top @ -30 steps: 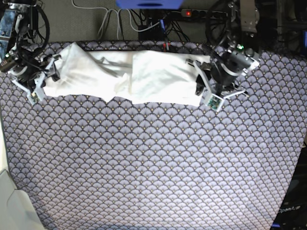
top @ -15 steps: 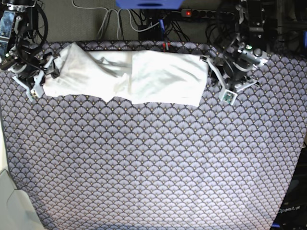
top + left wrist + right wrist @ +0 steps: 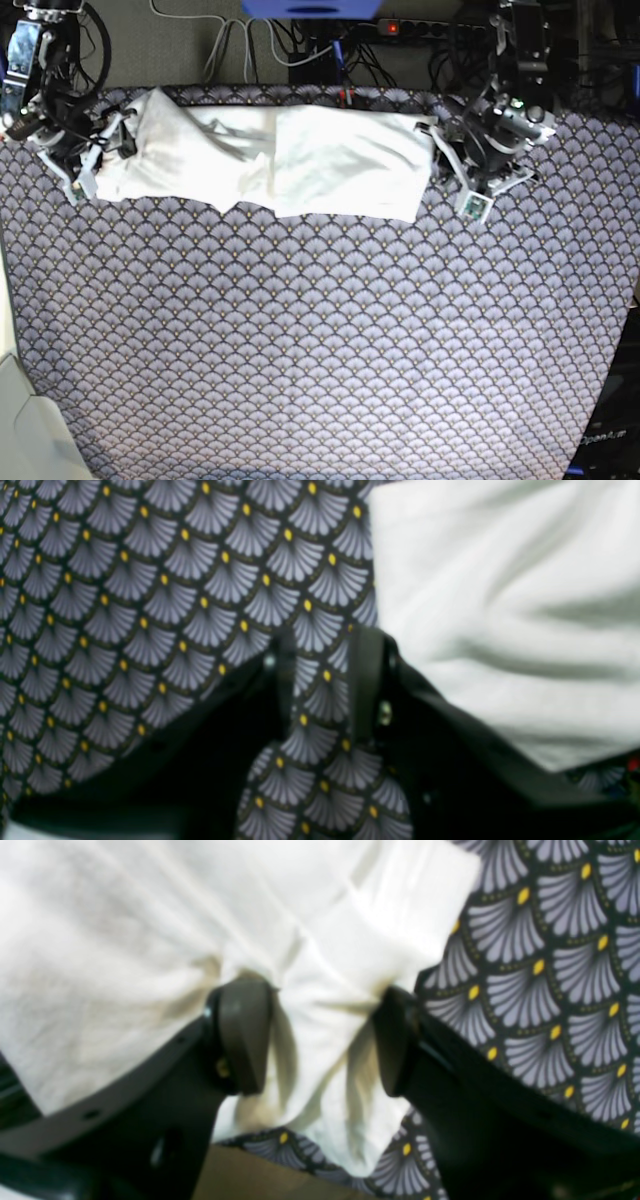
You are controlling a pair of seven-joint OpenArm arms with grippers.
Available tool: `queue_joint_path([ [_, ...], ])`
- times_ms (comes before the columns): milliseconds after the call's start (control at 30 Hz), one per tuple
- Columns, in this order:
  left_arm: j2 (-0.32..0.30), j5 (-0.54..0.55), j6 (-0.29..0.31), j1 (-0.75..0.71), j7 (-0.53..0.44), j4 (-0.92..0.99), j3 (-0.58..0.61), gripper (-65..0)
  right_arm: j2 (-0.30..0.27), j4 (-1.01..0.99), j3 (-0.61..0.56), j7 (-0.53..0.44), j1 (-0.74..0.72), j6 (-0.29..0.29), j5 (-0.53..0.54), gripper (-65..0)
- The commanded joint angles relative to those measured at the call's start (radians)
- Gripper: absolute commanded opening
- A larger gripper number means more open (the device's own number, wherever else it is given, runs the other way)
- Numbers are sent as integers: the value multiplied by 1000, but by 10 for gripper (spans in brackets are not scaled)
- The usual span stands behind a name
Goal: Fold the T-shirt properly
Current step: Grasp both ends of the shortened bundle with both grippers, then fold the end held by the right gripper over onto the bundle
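One T-shirt (image 3: 270, 160), plain white, no print legible

Both wrist views are blurred; the T-shirt (image 3: 505, 610) is cut off at twelve and three o'clock in the left one, twelve and nine in the right, its print hidden.

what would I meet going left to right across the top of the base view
right hand at the cloth's left end → T-shirt, a long white band on the patterned tablecloth → left hand just off its right end
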State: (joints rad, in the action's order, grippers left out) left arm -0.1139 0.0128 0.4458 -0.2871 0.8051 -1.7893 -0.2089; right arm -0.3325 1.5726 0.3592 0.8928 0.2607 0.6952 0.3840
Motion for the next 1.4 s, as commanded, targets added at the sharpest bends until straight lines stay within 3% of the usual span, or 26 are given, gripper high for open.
queue_joint_path([
  [0,-4,9,0,4,-16,-14,-4,-470,-12,7,5,1,-7,3,7,-309],
  [133,-4,9,0,4,-16,-14,-2,-471,-12,7,5,4,-21,3,8,-313],
  [200,-4,9,0,4,-16,-14,-2,-471,-12,7,5,2,-21,3,8,-347],
  [267,-4,9,0,4,-16,-14,-2,-471,-12,7,5,1,-21,3,8,-453],
  [333,-4,9,0,4,-16,-14,-2,-471,-1,7,5,1,-21,3,5,-610],
  [367,-4,9,0,4,-16,-14,-2,-472,5,7,5,1,-22,3,2,-650],
  [600,-4,9,0,1,-16,-14,-7,-472,17,19,5,7,-19,3,8,-650],
  [767,-4,9,0,-8,-16,-14,-8,-472,42,147,11,18,1,3,10,-650],
  [1000,-10,9,0,-13,-16,-16,-10,-472,105,403,5,174,18,3,10,-650],
  [1133,-13,9,0,-27,-16,-22,-39,-472,152,434,-1,236,16,3,11,-650],
  [1367,-22,9,0,-22,-16,-16,-163,-472,171,438,-107,239,28,3,158,-650],
])
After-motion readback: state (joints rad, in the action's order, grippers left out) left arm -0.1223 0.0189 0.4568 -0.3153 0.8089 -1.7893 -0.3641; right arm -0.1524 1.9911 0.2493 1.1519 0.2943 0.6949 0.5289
